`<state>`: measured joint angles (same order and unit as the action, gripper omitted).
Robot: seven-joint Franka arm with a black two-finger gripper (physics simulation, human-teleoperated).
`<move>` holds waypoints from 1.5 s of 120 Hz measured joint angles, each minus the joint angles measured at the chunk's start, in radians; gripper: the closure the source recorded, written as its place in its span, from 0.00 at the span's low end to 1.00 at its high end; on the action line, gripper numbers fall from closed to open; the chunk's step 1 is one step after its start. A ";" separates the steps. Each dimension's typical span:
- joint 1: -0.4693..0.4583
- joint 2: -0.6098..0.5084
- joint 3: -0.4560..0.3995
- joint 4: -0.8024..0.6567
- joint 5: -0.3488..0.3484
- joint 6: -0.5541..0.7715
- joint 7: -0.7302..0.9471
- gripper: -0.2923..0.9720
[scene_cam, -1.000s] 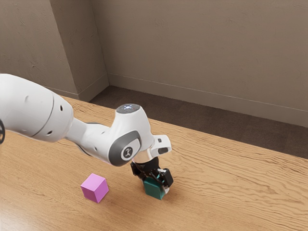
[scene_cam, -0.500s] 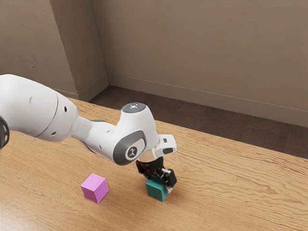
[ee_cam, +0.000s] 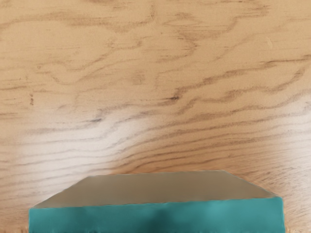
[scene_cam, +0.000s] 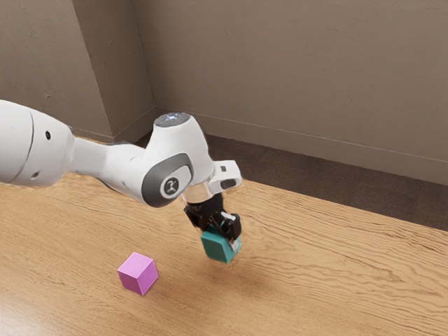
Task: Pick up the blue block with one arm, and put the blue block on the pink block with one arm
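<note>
White arm reaches in from ext. view's left, wrist bent down; gripper (scene_cam: pixel 221 235) pinches teal block (scene_cam: pixel 218 248) from 2 sides, clear above wood table (scene_cam: pixel 336 266); pink block (scene_cam: pixel 137 273) sits apart.

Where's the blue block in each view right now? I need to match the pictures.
Exterior view: blue block, rendered teal, held in the gripper above the table, to the exterior view's right of the pink block.
Wrist view: blue block right under the gripper.
Shared landmark: the wood-grain table.
</note>
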<state>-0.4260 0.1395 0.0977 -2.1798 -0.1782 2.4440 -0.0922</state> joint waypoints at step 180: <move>0.281 -0.380 -0.026 -0.349 0.251 -0.078 -0.047 0.49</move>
<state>-0.1447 -0.2409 0.0721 -2.5290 0.0727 2.3663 -0.1394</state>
